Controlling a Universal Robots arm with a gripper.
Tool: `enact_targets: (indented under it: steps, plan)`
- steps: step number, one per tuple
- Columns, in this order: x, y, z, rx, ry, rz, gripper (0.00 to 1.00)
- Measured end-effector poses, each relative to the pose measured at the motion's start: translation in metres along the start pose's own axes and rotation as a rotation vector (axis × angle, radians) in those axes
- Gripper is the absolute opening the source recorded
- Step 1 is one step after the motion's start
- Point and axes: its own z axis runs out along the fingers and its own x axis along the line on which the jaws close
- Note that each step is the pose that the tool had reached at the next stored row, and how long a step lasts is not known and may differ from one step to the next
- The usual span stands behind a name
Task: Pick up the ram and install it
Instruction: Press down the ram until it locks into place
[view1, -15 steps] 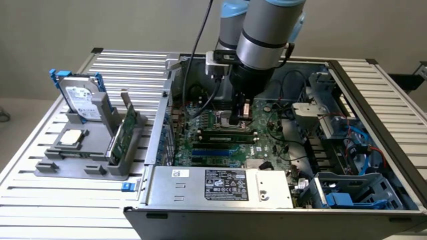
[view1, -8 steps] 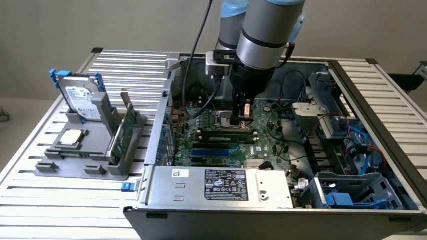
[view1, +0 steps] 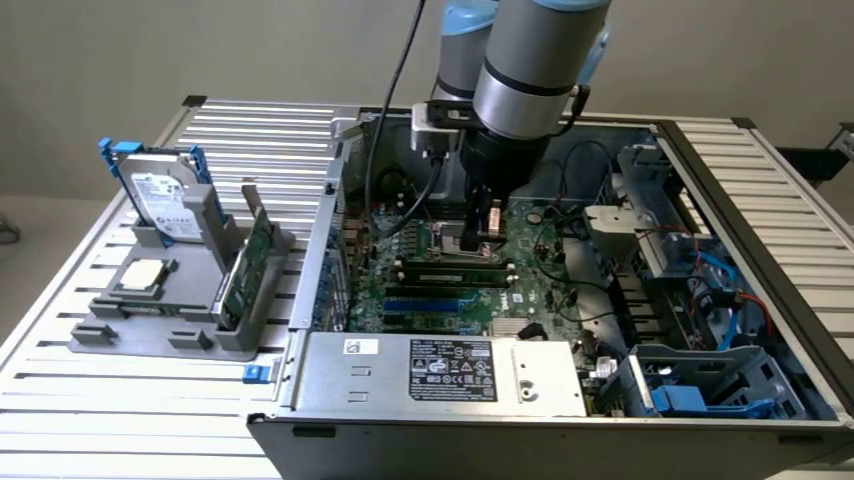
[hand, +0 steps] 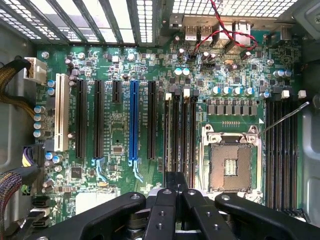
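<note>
gripper (view1: 483, 235): you see it low inside the open case, right over the black memory slots (view1: 447, 268); in the wrist view the gripper (hand: 176, 200) hangs over the end of those slots (hand: 180, 125). it is clenched.
table (view1: 120, 420): slatted metal, carrying everything.
computer case (view1: 327, 230): lying open on its side, at the exterior view's right.
motherboard (view1: 534, 290): green, flat on the case floor; the wrist view shows the board (hand: 120, 135) with its long slots.
grey holder (view1: 147, 335): outside the case, at the exterior view's left.
hard drive (view1: 163, 205): silver in a blue frame, upright in the holder.
ram (view1: 251, 268): you find it in a memory slot on the motherboard, close by the gripper.
cpu socket (hand: 231, 165): bare, beside the memory slots.
</note>
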Motion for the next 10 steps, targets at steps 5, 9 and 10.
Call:
enact_targets:
  steps: [5,9,10]
  plan:
    - [0.0,0.0,0.0,0.0,0.0,0.0,0.11]
    - [0.0,0.0003,0.0001,0.0001,-0.0003,0.003,0.11]
    - [0.0,0.0004,0.0002,0.0006,-0.0015,0.014,0.11]
